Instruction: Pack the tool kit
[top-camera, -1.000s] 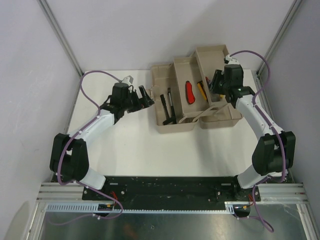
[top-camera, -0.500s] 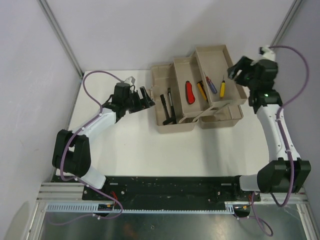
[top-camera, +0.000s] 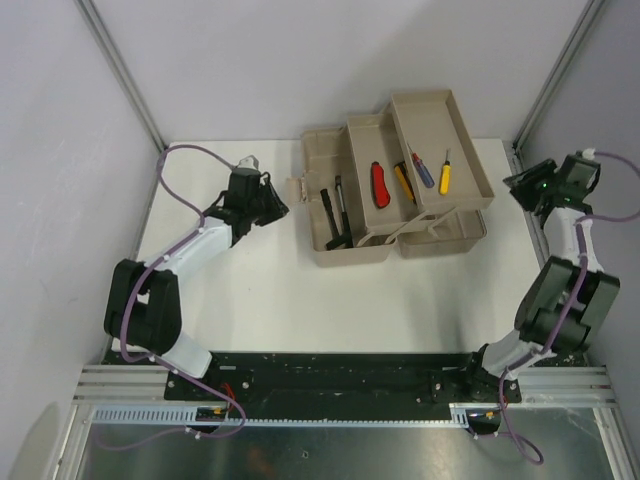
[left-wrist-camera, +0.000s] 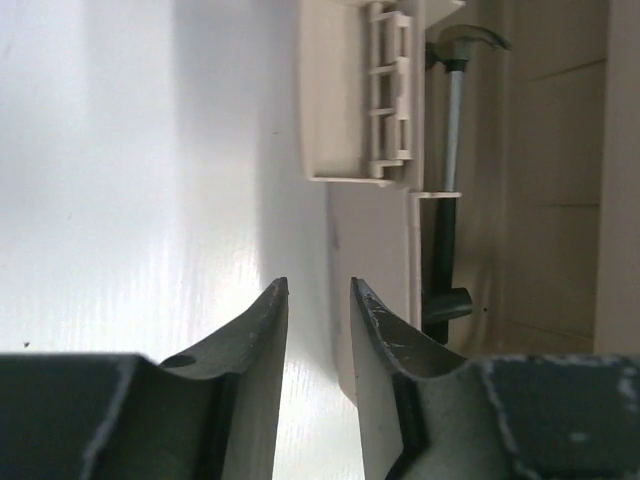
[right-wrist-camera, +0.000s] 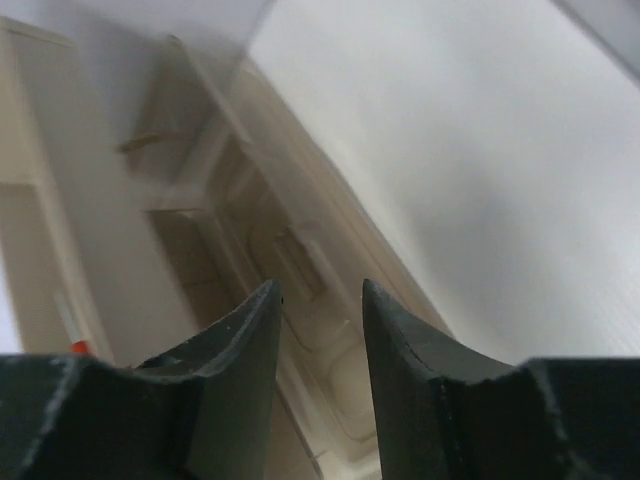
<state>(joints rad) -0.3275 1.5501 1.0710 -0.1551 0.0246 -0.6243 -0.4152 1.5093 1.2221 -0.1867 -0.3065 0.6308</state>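
Observation:
The tool kit's beige toolbox stands open at the back middle of the table with its trays folded out. The left tray holds black-handled tools, among them a hammer. A red-handled tool and a yellow-and-black one lie in the middle tray, and two screwdrivers in the raised right tray. My left gripper hovers just left of the box's left wall, open by a narrow gap and empty. My right gripper is to the right of the box, open and empty.
The box's folding tray arms lie across its front right part. A latch piece sticks out from the left wall. Grey enclosure walls and metal posts close in the table's back and sides. Both arm bases sit on the black rail.
My right arm has swung away from the box's right tray to the table's right edge. My left gripper's jaws have narrowed from wide open and it sits slightly further left.

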